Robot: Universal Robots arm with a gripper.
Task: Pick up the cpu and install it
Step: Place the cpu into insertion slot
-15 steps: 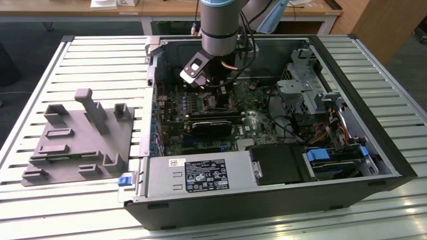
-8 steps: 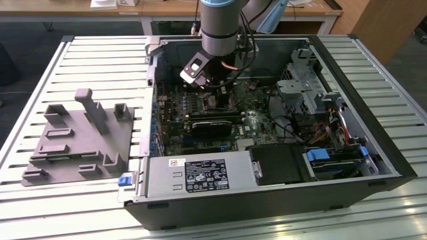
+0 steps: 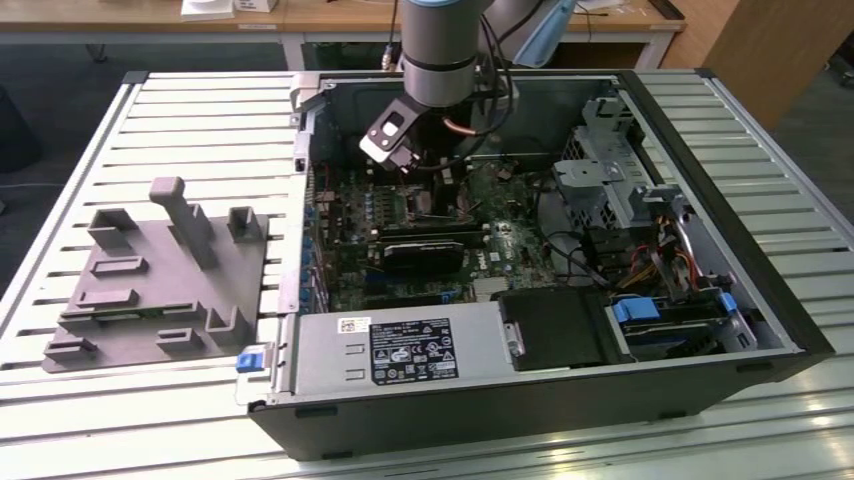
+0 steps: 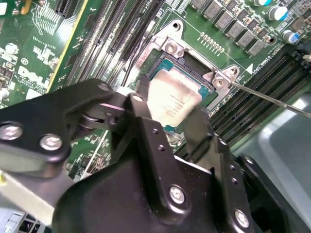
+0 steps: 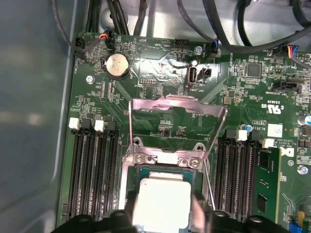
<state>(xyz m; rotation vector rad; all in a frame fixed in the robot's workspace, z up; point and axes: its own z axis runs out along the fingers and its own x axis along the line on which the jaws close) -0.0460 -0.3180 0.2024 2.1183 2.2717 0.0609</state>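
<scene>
I see the black two-fingered end effector (image 4: 170, 116) wide open around the small square silver-grey metal cpu (image 4: 171, 99), which sits directly over the open black-framed motherboard socket (image 4: 192, 68).

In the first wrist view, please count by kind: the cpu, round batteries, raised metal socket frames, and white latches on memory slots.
Shiny silver square cpu: 1
Round silver coin battery: 1
Raised grey metal socket frame: 1
White plastic memory-slot latches: 4
Total: 7

Pale slatted table (image 3: 200, 120); wooden desks (image 3: 347, 15) behind; dark floor (image 3: 134, 55)
</scene>
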